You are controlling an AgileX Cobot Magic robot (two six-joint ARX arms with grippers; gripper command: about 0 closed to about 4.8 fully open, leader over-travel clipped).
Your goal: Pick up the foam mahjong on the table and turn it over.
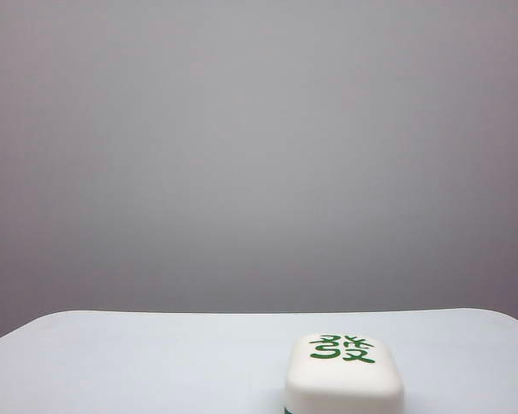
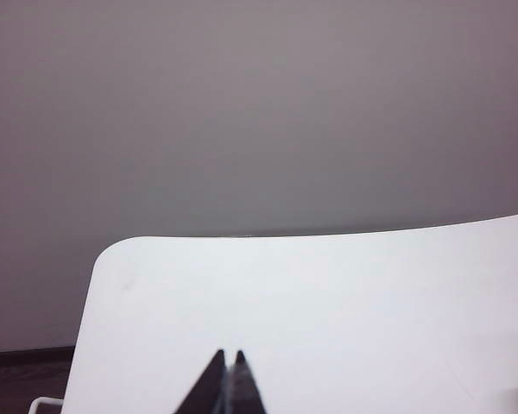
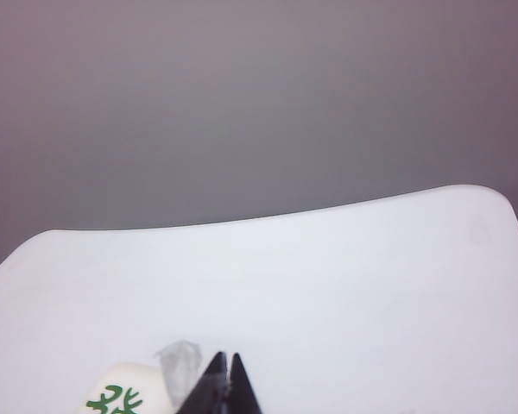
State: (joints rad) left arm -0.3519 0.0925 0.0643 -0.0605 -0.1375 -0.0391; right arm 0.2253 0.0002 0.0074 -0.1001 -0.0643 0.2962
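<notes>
The white table (image 1: 155, 362) is seen spread wide and bare, save for the foam mahjong (image 1: 344, 373), which is set near its front edge, right of the middle, white face and green character upward, a dark green strip just showing beneath. The right gripper (image 3: 227, 358) is held beside the block with its tips pressed together, nothing between them. The left gripper (image 2: 230, 355) is likewise closed and empty, well apart from the block. Both are judged parked clear.

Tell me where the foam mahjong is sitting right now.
In the exterior view the foam mahjong lies on the table at its near edge, right of centre, white character face up. The shut right gripper is beside it, apart; the shut left gripper is farther off.
</notes>
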